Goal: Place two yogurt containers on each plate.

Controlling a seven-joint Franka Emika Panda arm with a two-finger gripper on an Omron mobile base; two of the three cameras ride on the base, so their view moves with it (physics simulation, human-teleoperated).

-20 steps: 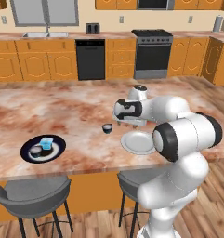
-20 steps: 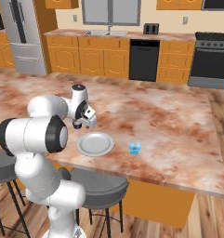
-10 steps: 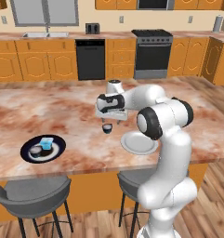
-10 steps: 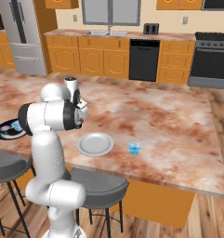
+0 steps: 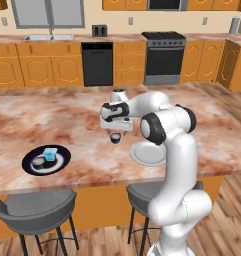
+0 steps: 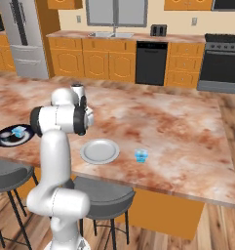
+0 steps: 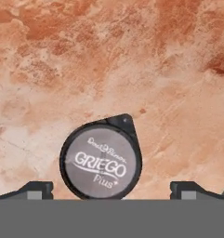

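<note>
Hand view | I see the dark round yogurt cup (image 7: 101,162) on the counter (image 7: 132,60), centred between the gripper (image 7: 112,189) tips | jaws spread wide, nothing held | grey plate (image 5: 147,154) just right of the cup.

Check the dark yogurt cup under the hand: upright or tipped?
Upright: the dark yogurt cup shows its round printed lid face-on, standing on the counter.
</note>
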